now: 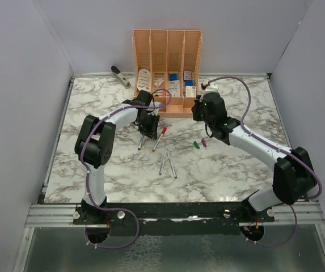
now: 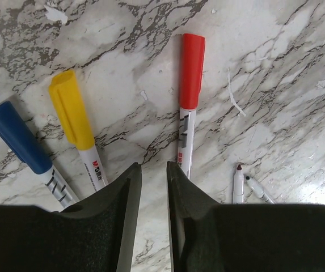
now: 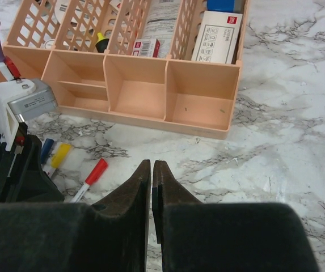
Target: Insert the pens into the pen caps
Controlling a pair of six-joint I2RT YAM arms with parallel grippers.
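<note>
Three pens lie capped on the marble: blue (image 2: 17, 136), yellow (image 2: 71, 116) and red (image 2: 191, 71). My left gripper (image 2: 153, 170) hovers just above them, open and empty, between the yellow and red pens (image 1: 149, 127). Two uncapped pens (image 1: 167, 163) lie nearer the bases, and their tips show in the left wrist view (image 2: 238, 182). A loose green cap (image 1: 196, 144) and a purple cap (image 1: 203, 144) lie to the right. My right gripper (image 3: 151, 165) (image 1: 202, 116) is shut and empty, raised in front of the organiser. The red-capped pen (image 3: 94, 173) lies to its left.
A peach desk organiser (image 1: 167, 110) with small items stands at the back centre, and its front trays show in the right wrist view (image 3: 139, 122). A grey stapler (image 1: 119, 76) lies at the back left. Grey walls enclose the table.
</note>
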